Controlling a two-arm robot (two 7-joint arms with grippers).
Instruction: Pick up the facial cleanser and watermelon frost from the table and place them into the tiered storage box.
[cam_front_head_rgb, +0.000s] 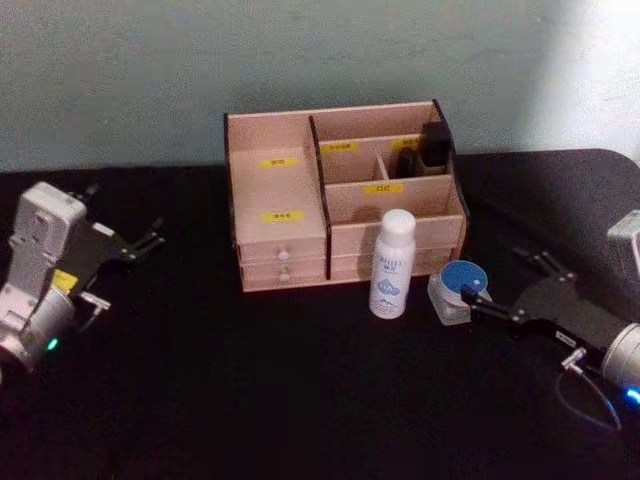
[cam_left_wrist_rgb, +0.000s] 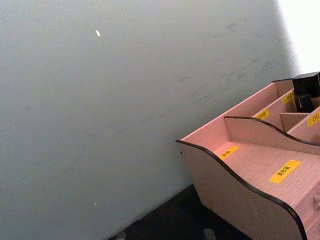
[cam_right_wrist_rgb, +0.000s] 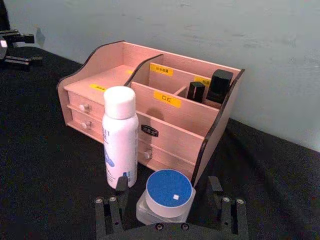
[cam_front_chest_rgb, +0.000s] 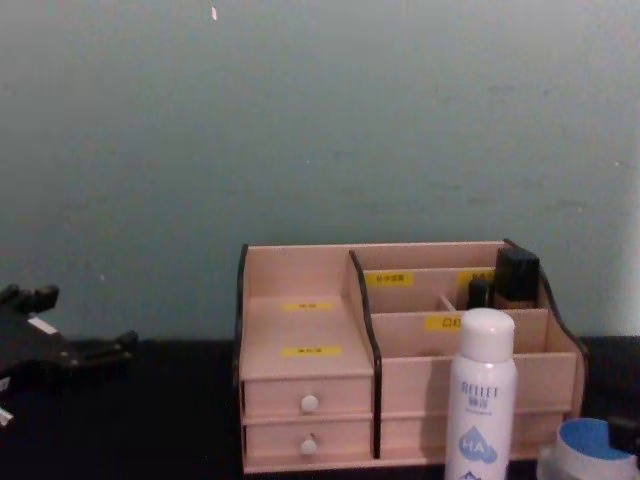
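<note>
1. Your right gripper's fingers (cam_right_wrist_rgb: 121, 186) stand apart, one on each side of the blue-lidded jar (cam_right_wrist_rgb: 165, 194). They seem to be just clear of its sides, so nothing is gripped yet.
2. The right gripper (cam_right_wrist_rgb: 168, 182) sits low at the jar, just in front of the storage box's (cam_right_wrist_rgb: 170, 134) right front corner. The fingertips appear to reach only the jar's near half, so ease forward until the jar is centred between them.
3. Close on the clear body below the lid, not on the lid rim, which could slip.
4. The white bottle (cam_right_wrist_rgb: 120, 135) stands upright just beside the jar, in front of the box's lower drawers. One finger passes close to it, so keep the wrist square to avoid toppling it.
5. Lift straight up from the table (cam_right_wrist_rgb: 45, 165) until you are above the box's front wall, then carry the jar over a free compartment.
6. Your left gripper (cam_front_head_rgb: 150, 235) rests idle well to the left of the box, with its fingers spread.
</note>
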